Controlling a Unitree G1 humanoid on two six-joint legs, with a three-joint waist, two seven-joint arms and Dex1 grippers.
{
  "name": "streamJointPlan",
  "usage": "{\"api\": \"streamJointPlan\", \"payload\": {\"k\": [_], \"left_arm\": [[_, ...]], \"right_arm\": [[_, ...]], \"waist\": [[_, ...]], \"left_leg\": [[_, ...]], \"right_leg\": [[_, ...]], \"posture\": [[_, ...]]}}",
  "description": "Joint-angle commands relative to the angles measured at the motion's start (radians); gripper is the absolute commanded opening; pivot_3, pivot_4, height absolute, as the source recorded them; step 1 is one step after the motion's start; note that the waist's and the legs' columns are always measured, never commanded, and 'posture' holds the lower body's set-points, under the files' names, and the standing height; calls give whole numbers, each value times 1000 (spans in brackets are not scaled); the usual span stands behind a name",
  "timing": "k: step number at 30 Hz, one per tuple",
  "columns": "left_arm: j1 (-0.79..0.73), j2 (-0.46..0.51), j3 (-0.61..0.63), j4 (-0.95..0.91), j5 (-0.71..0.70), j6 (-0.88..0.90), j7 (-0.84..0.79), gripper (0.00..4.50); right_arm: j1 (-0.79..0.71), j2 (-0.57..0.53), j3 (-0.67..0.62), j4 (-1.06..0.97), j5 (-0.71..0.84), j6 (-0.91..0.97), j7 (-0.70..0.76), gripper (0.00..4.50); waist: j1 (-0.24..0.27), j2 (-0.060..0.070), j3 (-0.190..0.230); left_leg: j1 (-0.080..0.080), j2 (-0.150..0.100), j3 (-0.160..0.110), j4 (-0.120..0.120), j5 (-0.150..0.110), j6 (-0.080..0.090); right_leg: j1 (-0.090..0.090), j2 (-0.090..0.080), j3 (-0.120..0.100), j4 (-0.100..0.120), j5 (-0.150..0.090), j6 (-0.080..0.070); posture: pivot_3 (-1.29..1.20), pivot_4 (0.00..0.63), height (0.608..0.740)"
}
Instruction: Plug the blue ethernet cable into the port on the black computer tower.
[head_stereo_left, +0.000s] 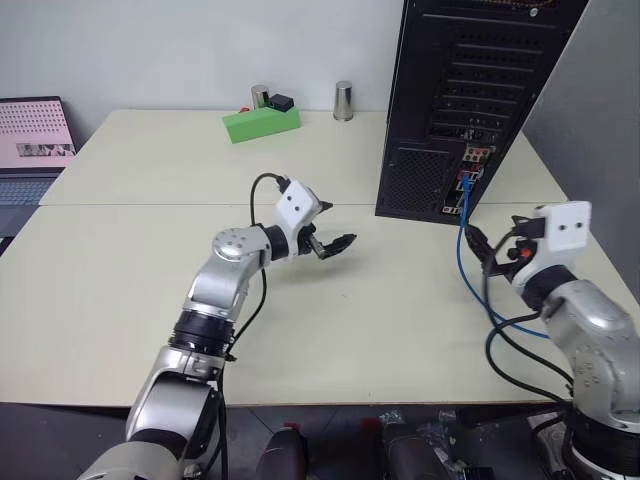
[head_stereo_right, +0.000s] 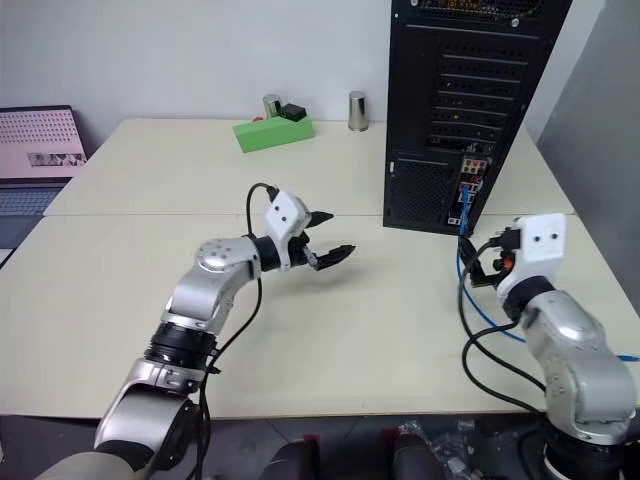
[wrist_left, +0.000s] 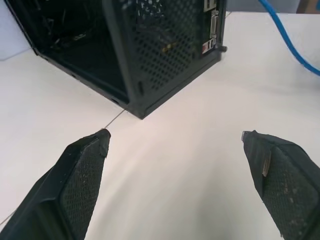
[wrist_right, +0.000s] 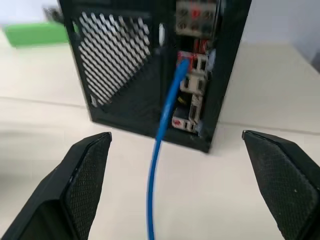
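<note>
Blue, thin and single, your blue ethernet cable (wrist_right: 165, 130) runs up from the table (head_stereo_left: 120, 300) into the port (wrist_right: 184, 59) on the one black computer tower (head_stereo_left: 470, 80), its end seated among the coloured rear connectors. You have two grippers: the right gripper (wrist_right: 175, 150) spread wide, holding nothing, just before the tower; the left gripper (head_stereo_left: 333, 243) also wide and empty over mid-table
</note>
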Motion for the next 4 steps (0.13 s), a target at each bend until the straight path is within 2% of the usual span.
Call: {"api": "streamJointPlan", "payload": {"k": [1,4], "left_arm": [[-51,34,39,-1,-46,-29,-72,4500],[-58,45,45,1,-62,-32,-103,4500]], "right_arm": [[-20,-47,-70,-58,100,-29,70,4442],[-33,-75,-72,-42,121,-39,81,4442]], "waist": [[0,0,0],[0,0,0]], "left_leg": [[0,0,0,0,0,0],[0,0,0,0,0,0]], "right_leg": [[0,0,0,0,0,0],[0,0,0,-1,0,0]], "posture": [[0,150,740],[0,150,740]]}}
